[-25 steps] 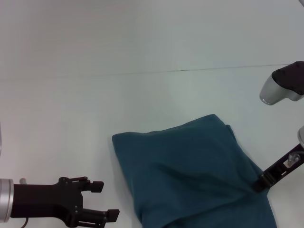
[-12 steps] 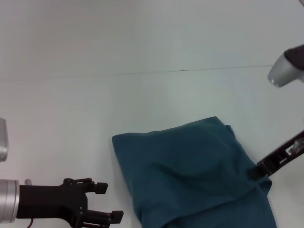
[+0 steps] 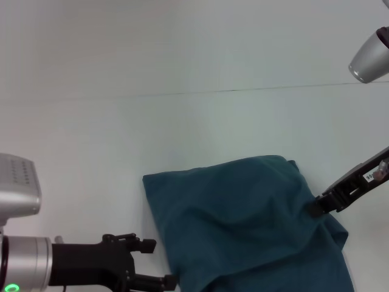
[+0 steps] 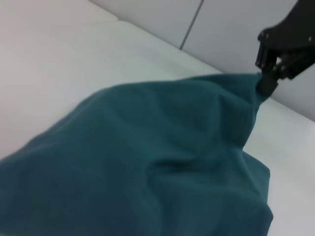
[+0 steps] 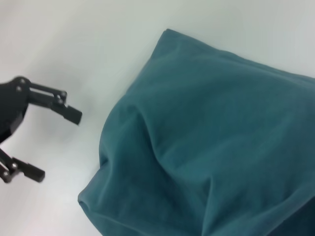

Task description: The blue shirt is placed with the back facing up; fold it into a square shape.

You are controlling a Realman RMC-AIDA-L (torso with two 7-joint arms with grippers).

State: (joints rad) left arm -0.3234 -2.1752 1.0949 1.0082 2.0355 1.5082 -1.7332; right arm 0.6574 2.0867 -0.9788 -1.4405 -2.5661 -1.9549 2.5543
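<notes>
The blue shirt (image 3: 243,225) lies bunched and partly folded on the white table, plain side showing. My right gripper (image 3: 317,208) is shut on the shirt's right edge and holds that edge raised off the table. In the left wrist view the same gripper (image 4: 268,84) pinches a peaked corner of the shirt (image 4: 147,162). My left gripper (image 3: 157,264) is open, low over the table just left of the shirt's near left corner, with nothing between its fingers. The right wrist view shows the shirt (image 5: 211,147) with the open left gripper (image 5: 51,142) beside it.
The white table (image 3: 91,152) stretches bare to the left and beyond the shirt, with a thin seam line (image 3: 231,90) across its far part. The right arm's grey link (image 3: 369,59) hangs at the upper right.
My right gripper has drawn the shirt's right edge up and to the left. My left arm has slid right, closer to the shirt's near left corner.
</notes>
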